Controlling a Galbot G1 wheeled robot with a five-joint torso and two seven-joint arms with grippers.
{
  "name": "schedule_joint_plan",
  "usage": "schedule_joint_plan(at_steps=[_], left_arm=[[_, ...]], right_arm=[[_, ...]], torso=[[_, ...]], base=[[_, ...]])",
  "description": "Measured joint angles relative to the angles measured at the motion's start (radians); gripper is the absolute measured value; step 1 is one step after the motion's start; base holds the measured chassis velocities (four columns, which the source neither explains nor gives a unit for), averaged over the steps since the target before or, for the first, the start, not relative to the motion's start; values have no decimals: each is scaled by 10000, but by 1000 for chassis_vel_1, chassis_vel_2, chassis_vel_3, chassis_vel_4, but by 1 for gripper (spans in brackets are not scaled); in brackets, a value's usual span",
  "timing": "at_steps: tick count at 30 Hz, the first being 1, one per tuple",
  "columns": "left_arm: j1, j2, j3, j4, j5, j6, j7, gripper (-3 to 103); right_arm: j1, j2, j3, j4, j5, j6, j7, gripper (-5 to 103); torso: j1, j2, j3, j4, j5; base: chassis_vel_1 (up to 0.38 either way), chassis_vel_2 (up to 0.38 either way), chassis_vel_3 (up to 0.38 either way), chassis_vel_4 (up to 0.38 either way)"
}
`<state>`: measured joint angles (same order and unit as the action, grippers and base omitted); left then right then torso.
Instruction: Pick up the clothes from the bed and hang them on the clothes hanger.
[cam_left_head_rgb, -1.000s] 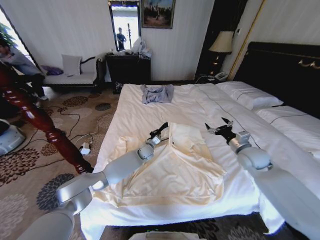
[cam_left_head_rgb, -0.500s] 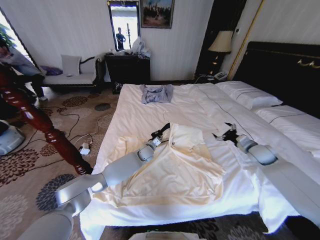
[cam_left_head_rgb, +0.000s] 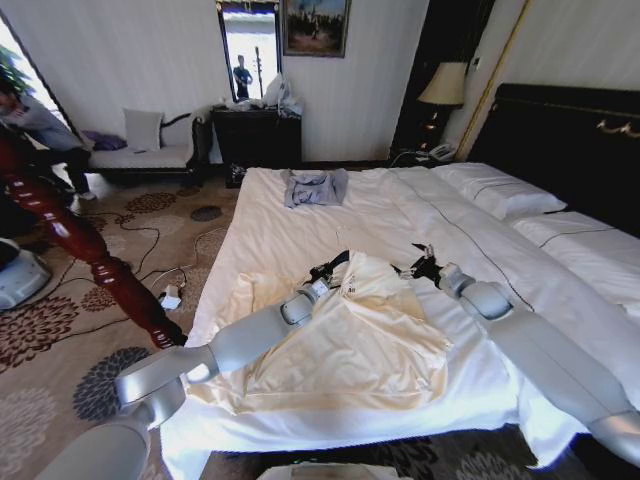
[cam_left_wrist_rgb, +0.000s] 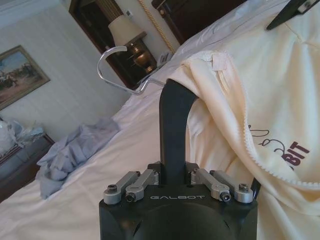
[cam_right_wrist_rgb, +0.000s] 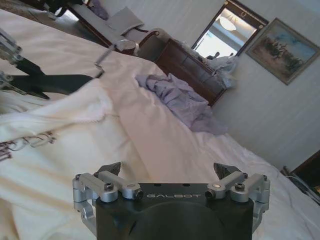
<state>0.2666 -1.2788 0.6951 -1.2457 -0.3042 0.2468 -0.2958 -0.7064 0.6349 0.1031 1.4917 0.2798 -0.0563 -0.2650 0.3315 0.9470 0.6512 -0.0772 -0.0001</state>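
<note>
Left gripper (cam_left_wrist_rgb: 176, 107): fingers clenched on the black clothes hanger (cam_left_wrist_rgb: 172, 130), whose chrome hook (cam_left_wrist_rgb: 117, 67) points toward the far wall; the hanger's end is tucked inside the collar of the cream-yellow shirt (cam_left_head_rgb: 350, 340).

Right gripper (cam_left_head_rgb: 418, 268): fingers released, wide apart, low over the white sheet just beside the shirt's shoulder.

Shirt: spread flat mid-bed (cam_left_head_rgb: 280, 210), nearer the foot edge.

Handling advice: hold the hanger steady; pinch the collar fabric only, and draw it over the bar.
</note>
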Motion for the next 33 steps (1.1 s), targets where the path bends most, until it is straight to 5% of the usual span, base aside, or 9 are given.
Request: schedule_joint_plan(at_steps=[18,33], left_arm=[[-114,92,394,-490,-54,41,-53,22],[-7,67,469,-496,104,58,-48,22]], right_arm=[[780,508,-1219,-858,-312,-188,193,100],[903,607,-1530,-778,-507,-180,419,50]], torso=[[-2,0,-1,1,0],[-2,0,-1,1,0]], base=[[0,0,0,0],[0,0,0,0]])
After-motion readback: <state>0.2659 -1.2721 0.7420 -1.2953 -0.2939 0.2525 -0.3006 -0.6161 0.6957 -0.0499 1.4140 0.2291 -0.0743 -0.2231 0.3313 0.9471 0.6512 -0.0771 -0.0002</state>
